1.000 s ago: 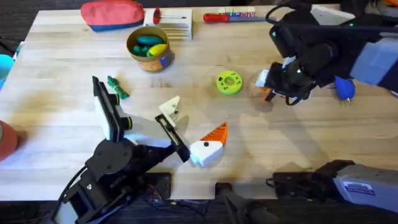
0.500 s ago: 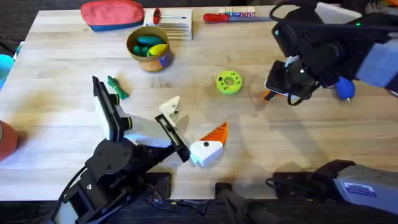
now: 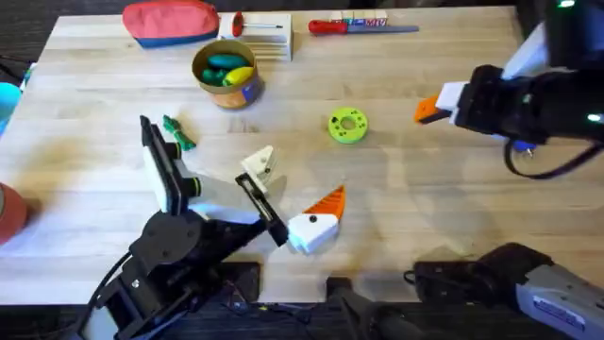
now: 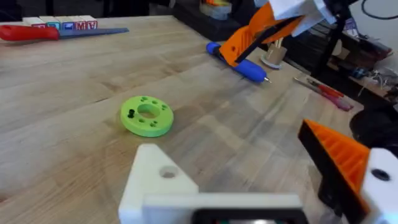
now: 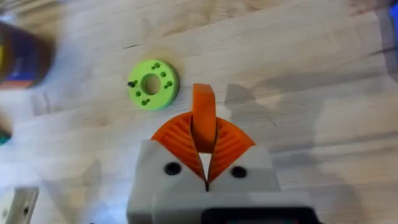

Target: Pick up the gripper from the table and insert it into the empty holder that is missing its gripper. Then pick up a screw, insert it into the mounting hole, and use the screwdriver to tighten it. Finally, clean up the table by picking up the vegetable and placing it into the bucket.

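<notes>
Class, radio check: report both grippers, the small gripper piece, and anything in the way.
Right gripper shut on the gripper piece, lifted above the table. Left gripper open, idle, its bare finger the holder. Green disc lies between them.

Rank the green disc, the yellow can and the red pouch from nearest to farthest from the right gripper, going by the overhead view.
From the right gripper:
1. Green disc, mid-table, toward the left arm's side of it.
2. Yellow can, farther that way, toward the far edge.
3. Red pouch, at the far edge, beyond the can.
</notes>
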